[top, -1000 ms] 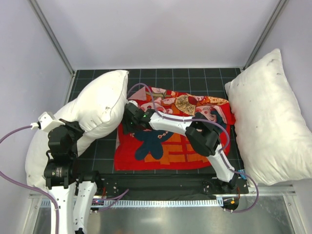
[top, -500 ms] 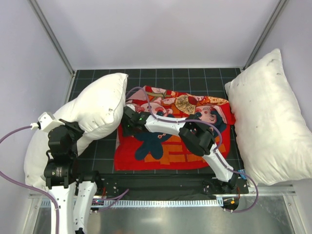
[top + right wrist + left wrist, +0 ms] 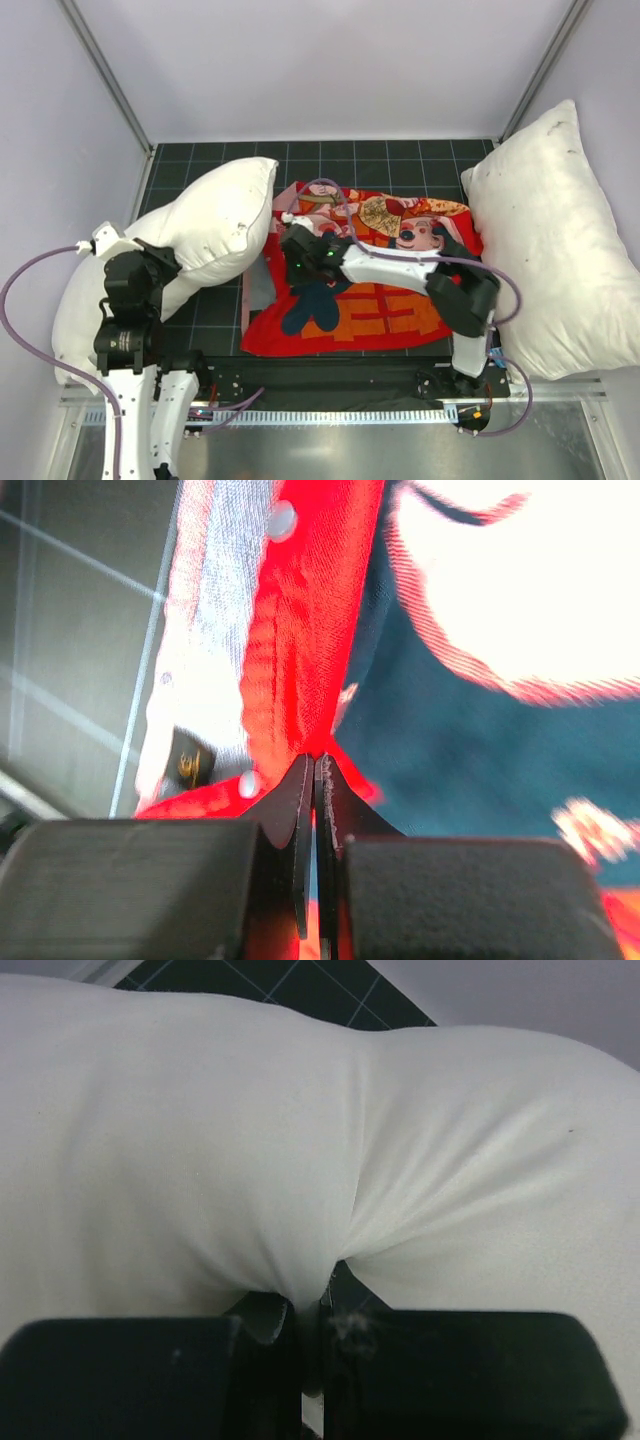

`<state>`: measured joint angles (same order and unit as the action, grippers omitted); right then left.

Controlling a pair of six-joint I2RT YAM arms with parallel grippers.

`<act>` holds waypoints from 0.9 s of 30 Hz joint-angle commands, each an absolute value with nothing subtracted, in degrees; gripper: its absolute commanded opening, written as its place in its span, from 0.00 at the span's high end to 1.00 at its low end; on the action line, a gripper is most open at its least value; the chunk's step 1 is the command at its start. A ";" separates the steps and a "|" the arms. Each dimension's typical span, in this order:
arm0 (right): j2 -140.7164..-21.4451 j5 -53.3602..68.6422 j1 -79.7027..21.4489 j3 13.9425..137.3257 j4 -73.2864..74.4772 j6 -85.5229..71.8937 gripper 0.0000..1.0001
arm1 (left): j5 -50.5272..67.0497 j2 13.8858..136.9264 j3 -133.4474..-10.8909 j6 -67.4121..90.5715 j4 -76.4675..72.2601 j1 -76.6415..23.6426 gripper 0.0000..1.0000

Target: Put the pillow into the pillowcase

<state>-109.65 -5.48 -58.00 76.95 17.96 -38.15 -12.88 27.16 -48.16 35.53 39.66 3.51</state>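
Observation:
The plump white pillow (image 3: 205,228) hangs raised over the left of the mat. My left gripper (image 3: 310,1302) is shut on a pinch of its fabric, and the pillow (image 3: 200,1130) fills the left wrist view. The red pillowcase (image 3: 375,300) lies on the mat's middle, printed side up. My right gripper (image 3: 294,262) is shut on its left edge. In the right wrist view the jaws (image 3: 314,768) pinch a ridge of red cloth (image 3: 315,600), with the pale reverse side (image 3: 215,620) and its snap buttons showing beside it.
A larger white pillow (image 3: 555,250) with dark specks leans against the right wall. The black gridded mat (image 3: 330,155) covers the floor, walled on three sides. Purple cables loop from both arms.
My right gripper shut on the pillowcase's left edge and drew it to the right, turning up the pale inner side. The pillow shifted a little toward the right.

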 commanded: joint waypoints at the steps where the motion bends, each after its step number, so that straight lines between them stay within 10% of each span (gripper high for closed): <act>1: -97.05 -6.51 -55.55 67.20 13.28 -39.99 0.96 | -13.54 29.44 -47.99 34.01 34.81 4.57 1.00; 15: -77.52 2.89 -42.45 45.44 11.34 -36.83 0.96 | 1.83 32.78 -41.40 33.92 28.49 4.66 0.99; 18: -77.96 4.57 -42.45 46.23 12.30 -35.34 0.93 | 4.57 32.78 -39.64 34.89 26.99 4.66 0.69; 21: -79.27 5.45 -42.45 49.20 15.19 -32.54 0.89 | 1.51 33.75 -41.56 34.28 29.69 4.66 0.09; 27: -81.39 5.36 -42.45 53.26 19.68 -29.36 0.87 | -8.42 36.47 -54.02 29.45 36.91 4.57 0.00</act>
<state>-81.41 4.43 -42.26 50.39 17.26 -32.51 1.89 35.77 -46.74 34.22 35.48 3.53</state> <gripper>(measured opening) 0.127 0.992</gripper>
